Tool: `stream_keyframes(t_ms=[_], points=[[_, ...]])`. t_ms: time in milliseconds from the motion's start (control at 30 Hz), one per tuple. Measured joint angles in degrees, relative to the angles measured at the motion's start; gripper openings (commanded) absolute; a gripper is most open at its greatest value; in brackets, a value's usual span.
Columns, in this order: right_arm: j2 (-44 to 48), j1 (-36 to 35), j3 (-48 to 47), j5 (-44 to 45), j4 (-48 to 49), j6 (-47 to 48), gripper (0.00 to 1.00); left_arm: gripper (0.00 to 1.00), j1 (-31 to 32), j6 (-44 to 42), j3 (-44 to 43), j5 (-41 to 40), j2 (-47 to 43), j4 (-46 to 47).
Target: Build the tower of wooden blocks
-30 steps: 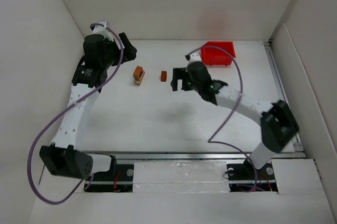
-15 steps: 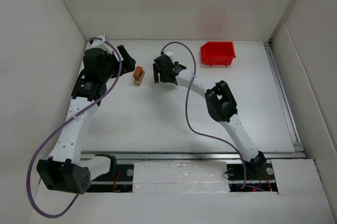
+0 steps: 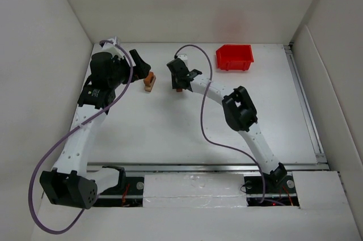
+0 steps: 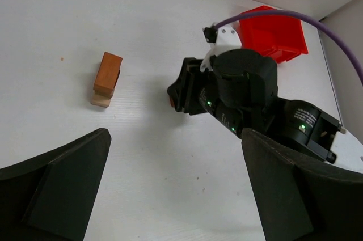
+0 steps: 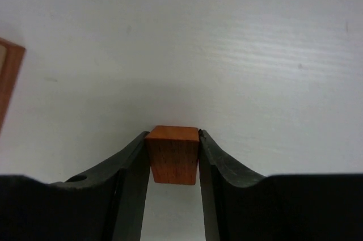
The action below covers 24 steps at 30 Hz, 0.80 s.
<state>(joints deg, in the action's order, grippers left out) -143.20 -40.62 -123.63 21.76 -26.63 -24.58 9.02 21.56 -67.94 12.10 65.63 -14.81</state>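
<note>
A small reddish-brown wood block (image 5: 173, 155) sits between the fingers of my right gripper (image 5: 173, 136), which is shut on it just above the white table. From above, the right gripper (image 3: 178, 84) is at the back middle, with the block (image 3: 178, 89) barely showing under it. To its left stands the tower (image 3: 150, 80), a reddish-brown block on a tan one (image 4: 106, 77); its edge (image 5: 8, 76) shows in the right wrist view. My left gripper (image 3: 142, 64) hovers open beside the tower, nothing between its fingers (image 4: 174, 133).
A red plastic bin (image 3: 234, 58) stands at the back right, also in the left wrist view (image 4: 272, 31). White walls enclose the table on three sides. A purple cable (image 3: 201, 105) loops over the right arm.
My right arm swung left from near the bin to the loose block, and its jaws closed on it. The left arm barely shifted and stayed open.
</note>
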Motion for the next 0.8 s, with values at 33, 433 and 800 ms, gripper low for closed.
stream_keyframes(t_ms=[33,433,800], points=[[2.3,0.0,3.7,0.0,1.0,-0.1,0.0,0.99,0.0,0.0,0.0,0.0,0.0,0.0],[44.3,15.3,64.6,-61.6,63.4,-5.2,0.0,0.99,1.2,6.4,3.4,18.1,1.0,8.5],[50.3,17.1,69.6,-84.8,96.6,-41.3,0.0,0.93,3.4,35.2,20.7,45.6,4.0,55.6]])
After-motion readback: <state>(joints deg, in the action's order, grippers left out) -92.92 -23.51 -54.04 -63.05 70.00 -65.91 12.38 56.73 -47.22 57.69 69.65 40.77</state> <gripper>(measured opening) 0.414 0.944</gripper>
